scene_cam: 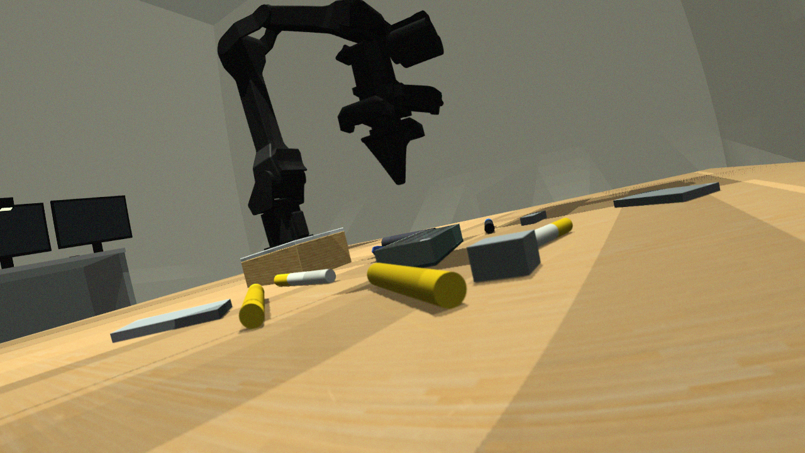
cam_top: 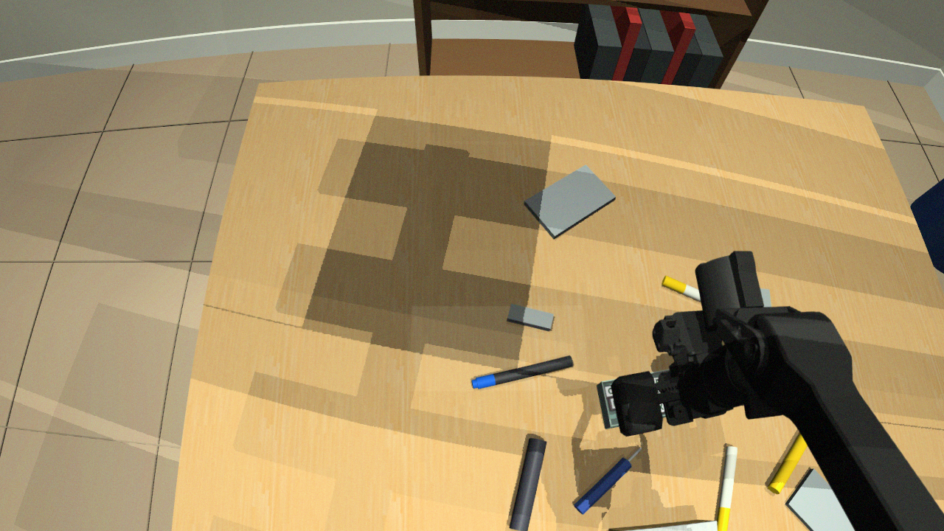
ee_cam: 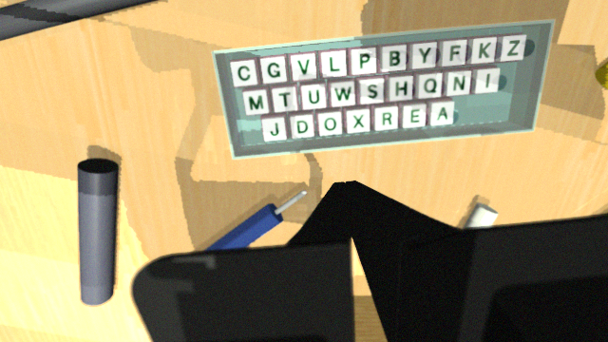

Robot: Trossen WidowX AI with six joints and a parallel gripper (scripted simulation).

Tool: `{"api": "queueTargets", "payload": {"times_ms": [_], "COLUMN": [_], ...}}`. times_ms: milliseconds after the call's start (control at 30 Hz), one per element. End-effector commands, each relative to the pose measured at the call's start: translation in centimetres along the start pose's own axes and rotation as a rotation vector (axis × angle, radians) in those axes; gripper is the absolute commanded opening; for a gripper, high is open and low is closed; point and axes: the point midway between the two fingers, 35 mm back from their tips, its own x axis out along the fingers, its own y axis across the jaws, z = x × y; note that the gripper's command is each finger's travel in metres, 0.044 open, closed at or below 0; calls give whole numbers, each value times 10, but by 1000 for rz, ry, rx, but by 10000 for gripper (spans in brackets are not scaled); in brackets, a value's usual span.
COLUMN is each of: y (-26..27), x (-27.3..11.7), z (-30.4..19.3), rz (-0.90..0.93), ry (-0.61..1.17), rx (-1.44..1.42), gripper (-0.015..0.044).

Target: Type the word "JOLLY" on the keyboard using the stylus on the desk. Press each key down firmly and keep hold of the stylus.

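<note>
The stylus, a blue pen (cam_top: 602,487) (ee_cam: 247,230) with a thin metal tip, lies slanted on the desk. The keyboard, a teal tray (cam_top: 608,417) (scene_cam: 416,251) (ee_cam: 522,95) with three rows of white letter keys, lies beyond it. In the wrist view the J key (ee_cam: 274,128), O key (ee_cam: 330,124), L key (ee_cam: 333,64) and Y key (ee_cam: 426,55) all show. My gripper (scene_cam: 399,181) (ee_cam: 344,193) is shut and empty, high above the desk. In the wrist view its fingertips are just right of the stylus tip and below the keyboard. The arm hides much of the keyboard in the top view.
A dark cylinder (cam_top: 528,485) (ee_cam: 97,237) lies left of the stylus, a white-and-yellow stick (cam_top: 728,472) (scene_cam: 308,277) to its right. A black marker (cam_top: 531,371) lies left of the keyboard. A wooden box (scene_cam: 298,254), grey block (scene_cam: 502,256) and thick yellow cylinder (scene_cam: 416,284) are nearby.
</note>
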Motion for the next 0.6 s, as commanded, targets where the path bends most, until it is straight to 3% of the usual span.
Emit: {"api": "queueTargets", "payload": {"times_ms": [0,133,267,333,567], "y": [0,0,2,9,38], "x": [0,1,5,16,36], "z": [0,-1,-5,-17,-57], "rz": [1,0,28,99,259], "ry": [1,4,30,112,482], "rx": [1,0,66,259,965], "gripper": [0,0,105,150,150]}}
